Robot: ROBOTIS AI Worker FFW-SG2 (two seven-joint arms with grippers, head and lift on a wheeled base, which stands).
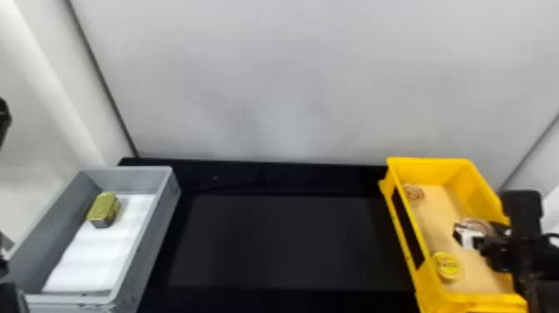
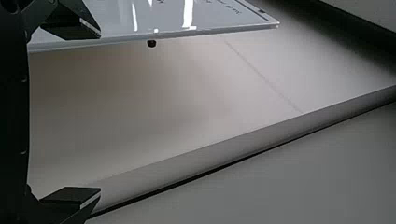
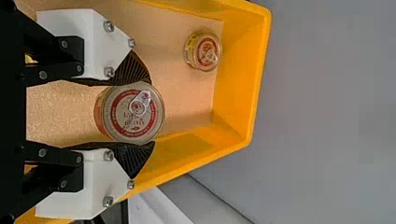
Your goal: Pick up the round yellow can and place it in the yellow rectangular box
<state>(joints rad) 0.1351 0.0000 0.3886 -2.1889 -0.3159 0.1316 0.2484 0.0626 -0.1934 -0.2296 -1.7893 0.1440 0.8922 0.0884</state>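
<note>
At the head view's right, my right gripper (image 1: 484, 234) is inside the yellow box (image 1: 482, 179). A round can (image 1: 474, 222) with a pale, red-ringed top is between its fingers. In the right wrist view, my right gripper (image 3: 152, 113) is shut on this can (image 3: 134, 113), one black ribbed finger against each side. A yellow-topped round can (image 1: 448, 265) lies in the near part of the box, and a smaller red-and-white-topped can (image 1: 413, 192) in the far part. My left gripper (image 2: 99, 113) stands open in the left wrist view, nothing between its fingers.
A grey bin (image 1: 160, 220) at the left holds a gold-green rectangular can (image 1: 104, 209) on a white liner. Between the containers lies the black table (image 1: 283, 241). A pale wall rises behind. Dark left-arm parts show at the left edge.
</note>
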